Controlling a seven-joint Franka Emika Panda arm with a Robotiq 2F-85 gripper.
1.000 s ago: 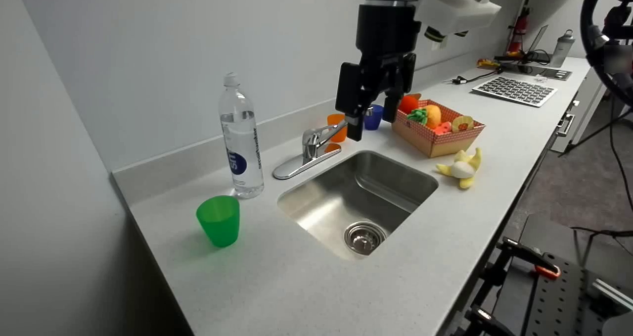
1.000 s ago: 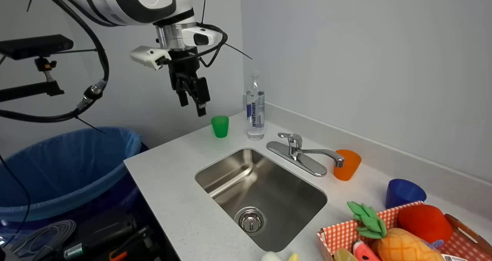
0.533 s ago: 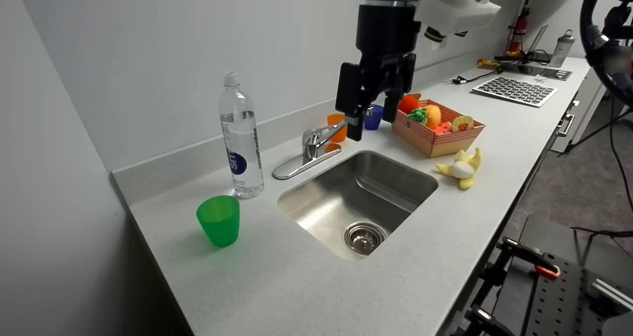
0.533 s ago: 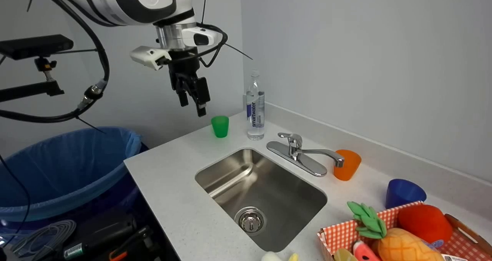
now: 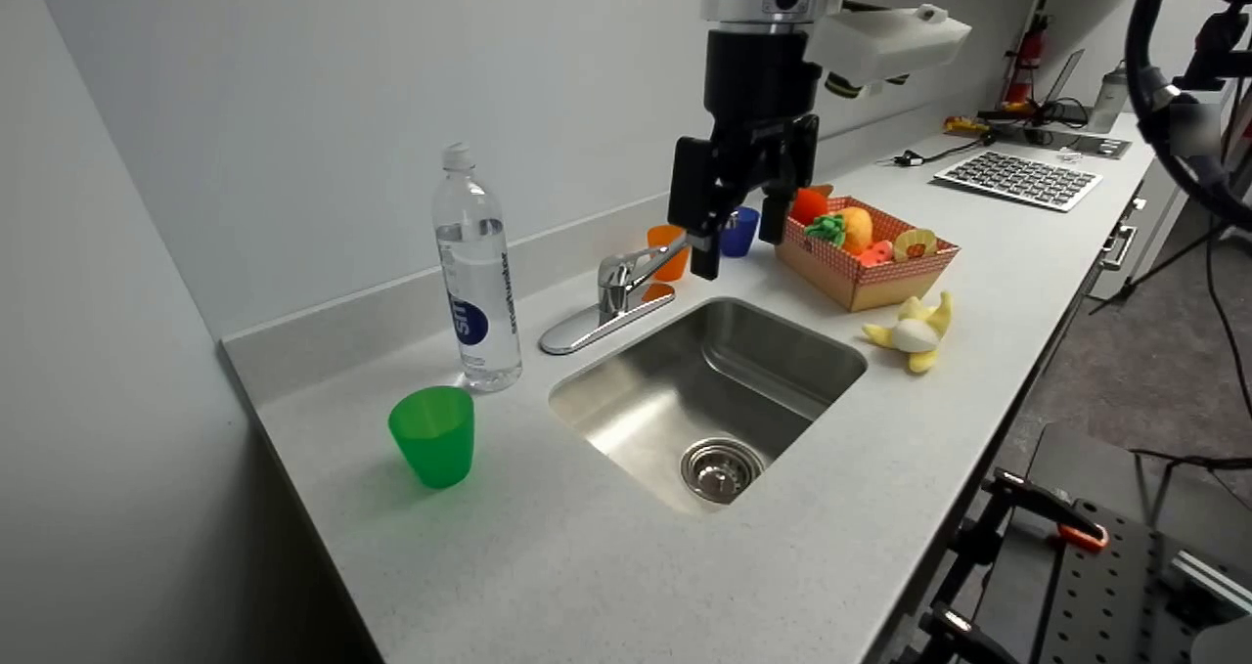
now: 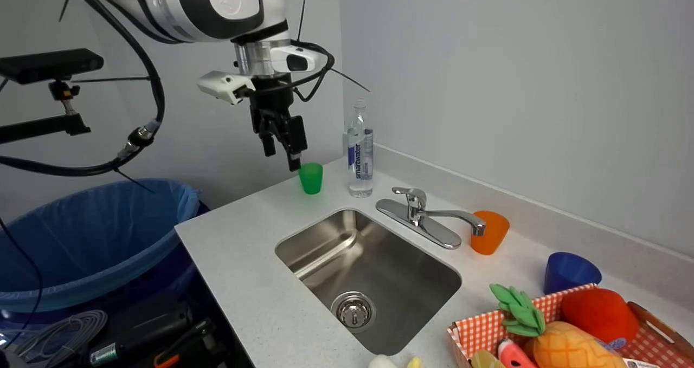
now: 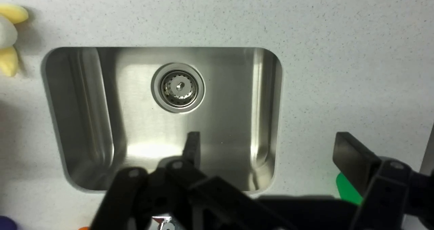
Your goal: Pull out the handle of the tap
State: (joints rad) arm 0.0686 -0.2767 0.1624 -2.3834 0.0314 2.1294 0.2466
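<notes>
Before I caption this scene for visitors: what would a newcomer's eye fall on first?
Probably the black gripper, hanging open above the counter. Next, perhaps, the red-checked basket holding a toy pineapple, past one end of the sink, and the shiny chrome tap between the sink and the wall.

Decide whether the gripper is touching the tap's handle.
Apart: in an exterior view the gripper hangs clear of the handle, with the bottle showing between them.

Glossy chrome tap (image 6: 416, 211), satin metal sink (image 6: 393, 292), plastic bottle (image 5: 477, 297).
</notes>
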